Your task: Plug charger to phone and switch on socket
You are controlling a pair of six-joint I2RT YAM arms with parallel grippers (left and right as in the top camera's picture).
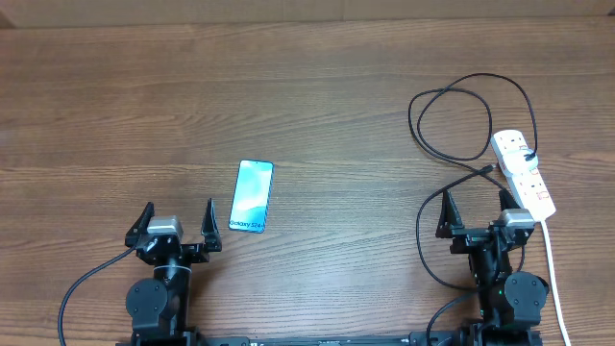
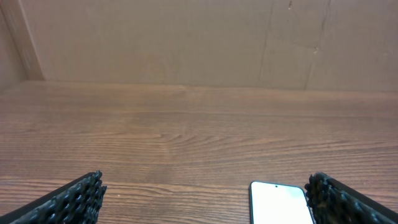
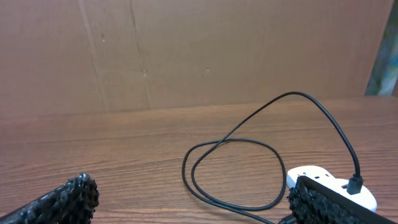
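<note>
The phone [image 1: 252, 196] lies flat with its light blue screen up, just right of my left gripper's [image 1: 178, 216] right fingertip; its top end shows beside that finger in the left wrist view [image 2: 280, 202]. The left gripper [image 2: 205, 199] is open and holds nothing. The white socket [image 1: 524, 173] lies at the far right, with the charger [image 1: 413, 111] looping behind it and a white plug [image 3: 356, 183] seated in its middle. The cable's free tip [image 1: 491, 169] rests left of the socket. My right gripper [image 1: 475, 204] is open just in front of it, empty.
The socket's white cord [image 1: 553, 269] runs toward the table's front edge past the right arm. In the right wrist view the charger [image 3: 292, 93] arches over the wood to the socket [image 3: 317, 173]. A brown cardboard wall [image 2: 186, 37] backs the table.
</note>
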